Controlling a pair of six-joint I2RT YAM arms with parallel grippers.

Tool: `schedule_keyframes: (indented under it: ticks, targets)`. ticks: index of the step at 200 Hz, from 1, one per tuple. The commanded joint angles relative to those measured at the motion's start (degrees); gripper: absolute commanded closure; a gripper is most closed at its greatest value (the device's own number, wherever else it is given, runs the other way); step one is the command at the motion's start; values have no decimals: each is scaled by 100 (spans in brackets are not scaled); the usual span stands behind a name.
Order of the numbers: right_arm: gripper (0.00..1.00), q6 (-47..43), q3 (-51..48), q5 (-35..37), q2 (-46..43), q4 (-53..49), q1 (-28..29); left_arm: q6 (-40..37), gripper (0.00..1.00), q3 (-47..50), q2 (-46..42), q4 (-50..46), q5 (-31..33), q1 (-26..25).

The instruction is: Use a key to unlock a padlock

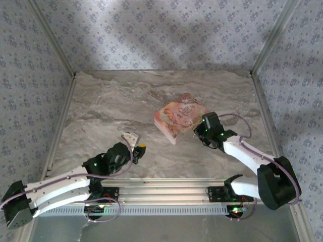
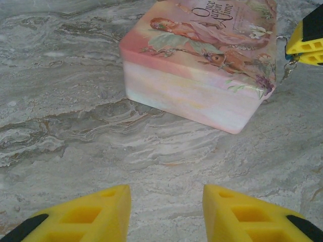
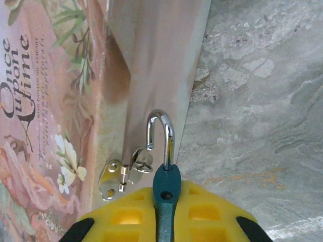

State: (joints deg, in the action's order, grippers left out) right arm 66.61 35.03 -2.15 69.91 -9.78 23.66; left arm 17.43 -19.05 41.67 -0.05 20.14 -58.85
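Lighting is soft and diffuse, coming from overhead. Broad dim bands fall across the back wall [image 1: 166, 30]. The overhead view is mildly grainy. In the wrist views, the near left gripper [image 2: 165, 201] is blurred, and a glint marks the padlock [image 3: 166, 186] shackle.

Right hand [image 1: 200, 129] against pink box [image 1: 179, 117] near-right edge; left hand [image 1: 139, 147] well apart.
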Motion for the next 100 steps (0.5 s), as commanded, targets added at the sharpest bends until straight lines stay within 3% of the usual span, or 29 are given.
schedule_keyframes:
  ticks: [1,39,67,88,100]
  targets:
    - [100,-362,45,-585,123,-152,-205,-67,58,-269,-19,-30,-6,40]
    - [100,-682,242,-395,-152,-623,-204,-127,57,-451,-57,-346,74,45]
    - [100,-954,651,114,-448,-1274,10,-152,49,-847,-5,-1005,232,254]
    - [100,-1055,922,399,-535,-1522,321,-48,33,-1239,73,-1671,181,603]
    - [100,-1071,1106,530,-508,-1650,517,-5,7,-1462,130,-2040,99,829]
